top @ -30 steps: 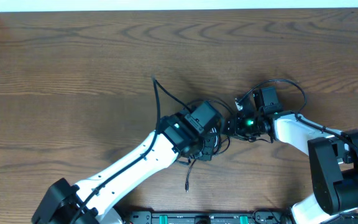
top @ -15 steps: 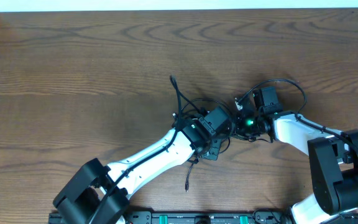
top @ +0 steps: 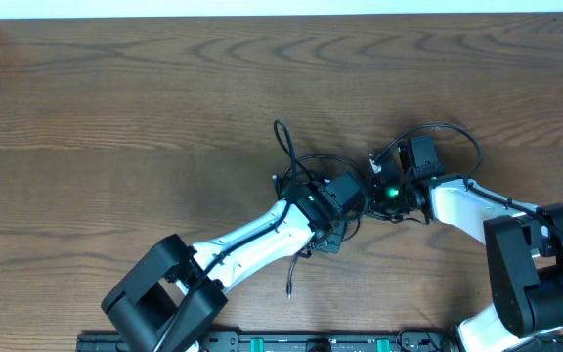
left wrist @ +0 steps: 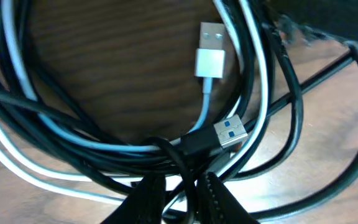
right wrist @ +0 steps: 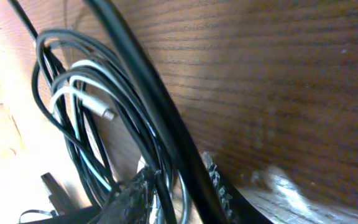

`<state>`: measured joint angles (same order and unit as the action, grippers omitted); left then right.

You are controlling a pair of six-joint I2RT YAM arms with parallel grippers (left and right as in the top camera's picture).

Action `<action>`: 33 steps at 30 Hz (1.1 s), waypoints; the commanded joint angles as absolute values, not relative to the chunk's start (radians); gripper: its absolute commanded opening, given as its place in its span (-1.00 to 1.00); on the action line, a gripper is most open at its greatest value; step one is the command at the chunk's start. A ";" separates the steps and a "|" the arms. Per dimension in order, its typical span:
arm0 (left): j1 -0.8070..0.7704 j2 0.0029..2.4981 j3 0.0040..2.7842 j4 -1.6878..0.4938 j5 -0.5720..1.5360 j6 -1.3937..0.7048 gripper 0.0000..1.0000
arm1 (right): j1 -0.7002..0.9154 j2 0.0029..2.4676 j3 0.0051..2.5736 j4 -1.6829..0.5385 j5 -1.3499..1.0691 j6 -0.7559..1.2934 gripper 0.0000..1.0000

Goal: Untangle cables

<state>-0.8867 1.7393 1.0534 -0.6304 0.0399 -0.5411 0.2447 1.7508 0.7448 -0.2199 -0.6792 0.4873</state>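
Left claw (left wrist: 180, 194): jaws nearly together, closing on black cables (left wrist: 294, 93) where several strands cross.

Left arm (top: 252, 235): long and low, running from the near-left edge diagonally up to the middle of the surface (top: 115, 117). Wrist is turned down over the tangle.

Tangle sits mid-surface, between the two wrists. Just ahead of the left claw, the white cable (left wrist: 207, 99) threads through the black ones. Its USB plug (left wrist: 210, 62) lies flat on bare wood inside the ring of strands. A blue-tongued plug (left wrist: 230, 133) on a black body lies just below it, touching the strands.

Overhead: one black loop (top: 283, 137) pokes out toward the far side. One loose black end (top: 288, 289) trails toward the near edge.

Right arm (top: 467, 200): folds from the near-right base back leftward, wrist almost meeting the left one.

Right claw (right wrist: 178, 180): jaws part open around a black cable, with a white strand also between them.
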 commanded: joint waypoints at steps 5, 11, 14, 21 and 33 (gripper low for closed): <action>-0.887 1.751 1.038 -0.641 -0.065 -0.529 -0.84 | 0.249 1.766 0.731 -0.227 -0.574 0.477 -0.46; -0.887 1.748 1.041 -0.641 -0.064 -0.529 -0.85 | 0.249 1.766 0.731 -0.227 -0.574 0.477 -0.45; -0.880 1.734 1.048 -0.644 -0.062 -0.529 -0.85 | 0.249 1.766 0.731 -0.225 -0.575 0.477 -0.27; -0.812 1.623 1.062 -0.657 0.044 -0.529 -0.85 | 0.197 1.765 0.733 -0.160 -0.863 0.379 0.68; -0.683 1.532 1.061 -0.669 0.137 -0.631 -0.85 | 0.103 1.765 0.733 -0.082 -1.339 0.670 0.94</action>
